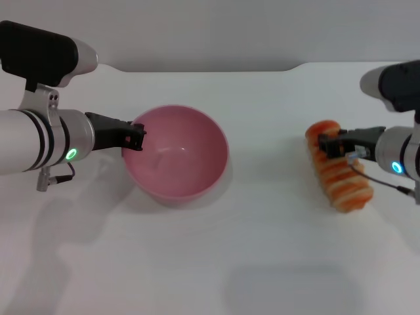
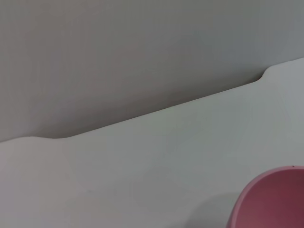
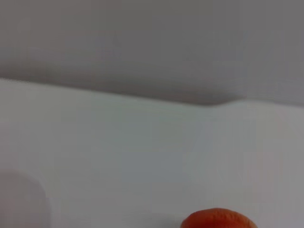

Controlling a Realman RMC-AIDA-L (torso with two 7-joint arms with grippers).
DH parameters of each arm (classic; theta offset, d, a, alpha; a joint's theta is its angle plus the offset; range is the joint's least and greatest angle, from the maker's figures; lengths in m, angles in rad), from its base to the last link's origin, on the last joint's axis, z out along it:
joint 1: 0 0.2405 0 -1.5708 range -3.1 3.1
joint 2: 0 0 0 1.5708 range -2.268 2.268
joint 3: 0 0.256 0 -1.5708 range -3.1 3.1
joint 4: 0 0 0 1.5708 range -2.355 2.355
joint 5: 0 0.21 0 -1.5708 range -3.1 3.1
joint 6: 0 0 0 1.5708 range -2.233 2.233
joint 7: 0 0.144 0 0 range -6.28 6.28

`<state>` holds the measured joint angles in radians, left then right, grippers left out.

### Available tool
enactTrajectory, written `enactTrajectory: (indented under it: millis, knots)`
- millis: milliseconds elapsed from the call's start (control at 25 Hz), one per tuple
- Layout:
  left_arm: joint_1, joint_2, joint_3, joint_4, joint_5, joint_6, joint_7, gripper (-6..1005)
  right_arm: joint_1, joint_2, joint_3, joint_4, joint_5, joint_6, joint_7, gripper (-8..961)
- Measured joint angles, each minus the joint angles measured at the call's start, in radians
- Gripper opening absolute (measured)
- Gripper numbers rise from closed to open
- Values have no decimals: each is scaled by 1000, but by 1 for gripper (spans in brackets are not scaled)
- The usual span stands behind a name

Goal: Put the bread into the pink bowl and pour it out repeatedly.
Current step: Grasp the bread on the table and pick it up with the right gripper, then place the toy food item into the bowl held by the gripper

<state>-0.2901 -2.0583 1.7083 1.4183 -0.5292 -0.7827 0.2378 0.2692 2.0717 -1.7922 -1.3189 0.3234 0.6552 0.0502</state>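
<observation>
The pink bowl [image 1: 177, 157] stands upright on the white table, left of centre; its rim also shows in the left wrist view [image 2: 270, 202]. My left gripper [image 1: 136, 136] is at the bowl's left rim and shut on it. The bread [image 1: 340, 174], an orange-and-cream ridged loaf, lies on the table at the right, with one end pointing away from me. My right gripper [image 1: 330, 146] is right at the loaf's far end, touching or just above it. An orange end of the bread [image 3: 218, 219] shows at the edge of the right wrist view.
The white table [image 1: 262, 249] stretches wide between the bowl and the loaf and toward the front. Its back edge [image 1: 216, 68] meets a grey wall, with a step in the edge at the back right.
</observation>
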Motion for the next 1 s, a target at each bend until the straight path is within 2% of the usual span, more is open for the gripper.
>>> enactTrajectory:
  millis: [280, 640, 1000]
  knots:
    - [-22, -2, 5, -36, 0, 0, -5, 47, -6, -1, 2, -111, -35, 29, -1, 307]
    - [-28, -7, 34, -47, -9, 16, -11, 48, 2, 0, -27, -325, -49, 58, -30, 249]
    - [-41, -7, 115, -46, -33, 62, -50, 48, 50, 2, -115, -358, -42, -11, -55, 185]
